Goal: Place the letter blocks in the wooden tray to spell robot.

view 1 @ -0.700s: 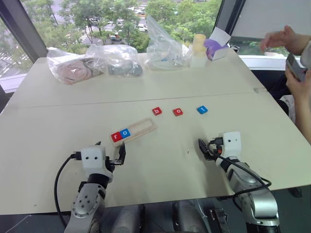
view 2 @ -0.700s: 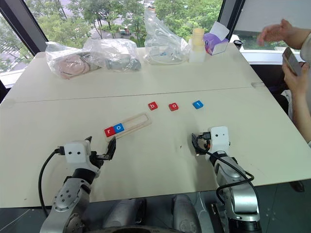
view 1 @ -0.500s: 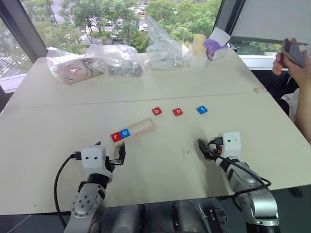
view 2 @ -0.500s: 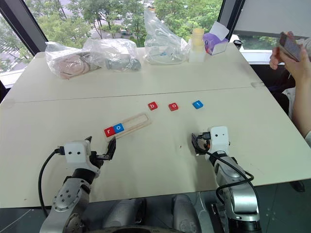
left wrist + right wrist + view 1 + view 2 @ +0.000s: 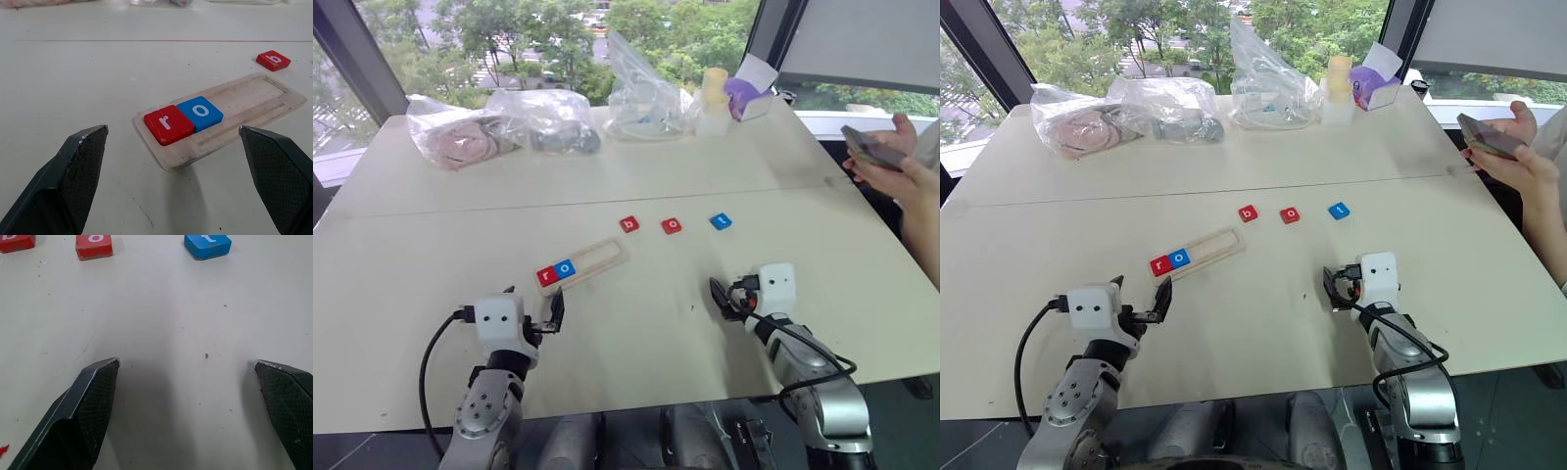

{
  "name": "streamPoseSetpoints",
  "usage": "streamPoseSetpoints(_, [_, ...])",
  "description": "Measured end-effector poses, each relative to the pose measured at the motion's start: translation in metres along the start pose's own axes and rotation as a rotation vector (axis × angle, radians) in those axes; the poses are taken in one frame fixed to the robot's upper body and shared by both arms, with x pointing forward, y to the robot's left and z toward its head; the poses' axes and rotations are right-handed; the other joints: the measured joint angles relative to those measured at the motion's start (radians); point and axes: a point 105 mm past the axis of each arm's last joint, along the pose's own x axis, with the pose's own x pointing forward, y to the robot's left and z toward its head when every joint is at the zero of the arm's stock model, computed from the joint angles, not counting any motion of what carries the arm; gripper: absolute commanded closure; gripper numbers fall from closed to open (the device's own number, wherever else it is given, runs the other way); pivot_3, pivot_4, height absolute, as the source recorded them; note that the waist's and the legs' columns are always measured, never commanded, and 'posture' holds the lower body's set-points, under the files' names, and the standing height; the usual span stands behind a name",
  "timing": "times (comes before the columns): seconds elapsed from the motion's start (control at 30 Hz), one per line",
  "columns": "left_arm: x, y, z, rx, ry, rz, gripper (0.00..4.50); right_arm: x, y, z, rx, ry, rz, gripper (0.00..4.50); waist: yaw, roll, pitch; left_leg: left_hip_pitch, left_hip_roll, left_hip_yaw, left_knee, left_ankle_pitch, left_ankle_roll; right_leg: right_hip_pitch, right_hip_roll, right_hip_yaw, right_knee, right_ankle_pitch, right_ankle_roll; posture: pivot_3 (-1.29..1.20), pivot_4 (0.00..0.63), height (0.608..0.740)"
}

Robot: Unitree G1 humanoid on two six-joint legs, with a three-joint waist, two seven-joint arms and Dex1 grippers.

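wooden tray (image 5: 583, 264) holds red r (image 5: 168, 124) and blue o (image 5: 199, 113) at its near end, so two of five done; red b (image 5: 628, 224), red o (image 5: 672, 226), blue t (image 5: 721, 221) lie loose beyond the tray; left gripper (image 5: 534, 308) and right gripper (image 5: 728, 299) both spread wide, empty.

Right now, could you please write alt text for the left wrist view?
A wooden tray lies on a pale table, with a red r tile and a blue o tile side by side at its near end. A red b tile lies beyond, and the open left gripper frames the foreground.
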Motion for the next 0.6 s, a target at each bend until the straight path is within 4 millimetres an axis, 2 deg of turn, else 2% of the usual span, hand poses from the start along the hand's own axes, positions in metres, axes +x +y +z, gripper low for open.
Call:
streamPoseSetpoints(0.13, [0.002, 0.001, 0.003, 0.0, -0.012, 0.001, 0.0, 0.001, 0.001, 0.003, -0.015, -0.015, 0.014, 0.02, 0.0, 0.0, 0.0, 0.0, 0.0, 0.0, 0.0, 0.0, 0.0, 0.0, 0.0, 0.0, 0.0, 0.0, 0.0, 0.0, 0.15, 0.74])
streamPoseSetpoints(0.37, [0.006, -0.002, -0.001, 0.013, 0.003, -0.048, 0.0, 0.002, 0.001, 0.007, -0.163, -0.039, 0.091, 0.02, 0.0, 0.001, 0.001, 0.0, 0.0, 0.0, 0.0, 0.0, 0.0, 0.0, 0.0, 0.0, 0.0, 0.0, 0.0, 0.0, 0.15, 0.74])
streamPoseSetpoints(0.53, [0.012, 0.002, 0.01, 0.028, -0.027, -0.124, 0.0, 0.007, 0.002, 0.034, -0.361, -0.116, 0.243, 0.02, -0.001, 0.002, 0.002, 0.0, 0.0, 0.0, 0.0, 0.0, 0.0, 0.0, 0.0, -0.002, 0.0, 0.0, 0.001, 0.0, 0.15, 0.74])
streamPoseSetpoints(0.6, [0.017, 0.002, 0.014, 0.089, 0.007, -0.252, 0.0, 0.013, 0.004, 0.048, -0.418, -0.107, 0.367, 0.02, -0.002, 0.003, 0.005, 0.0, 0.0, 0.0, 0.0, 0.0, 0.0, 0.0, 0.001, -0.002, 0.0, 0.001, -0.002, 0.0, 0.15, 0.74])
